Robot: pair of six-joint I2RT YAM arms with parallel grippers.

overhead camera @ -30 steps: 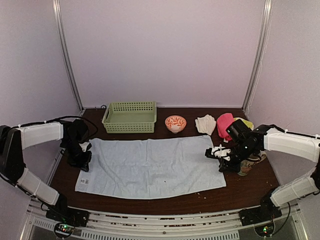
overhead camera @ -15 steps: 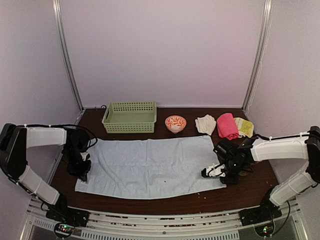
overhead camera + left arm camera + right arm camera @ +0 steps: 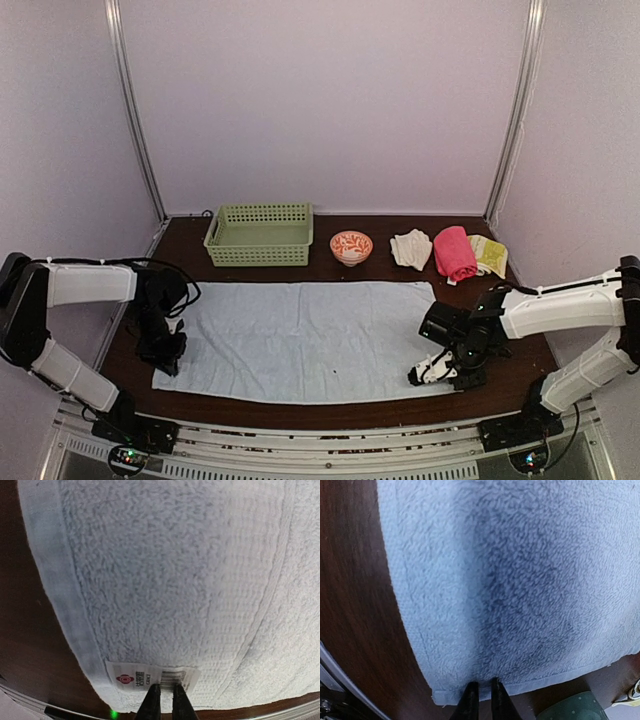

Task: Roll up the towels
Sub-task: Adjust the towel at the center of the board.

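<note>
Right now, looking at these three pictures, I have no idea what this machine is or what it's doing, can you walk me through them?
These are two white robot arms bolted at the near edge of a dark wooden table. The wide picture comes from a camera above and behind them; each close-up comes from a camera on one wrist. A pale blue terry-cloth towel lies spread flat. The left gripper and the right gripper each seem to pinch one of its near corners, fingers almost closed. At the back stand a green plastic basket, a small orange-patterned bowl, a crumpled off-white towel, a pink cloth and a yellow cloth.
</note>
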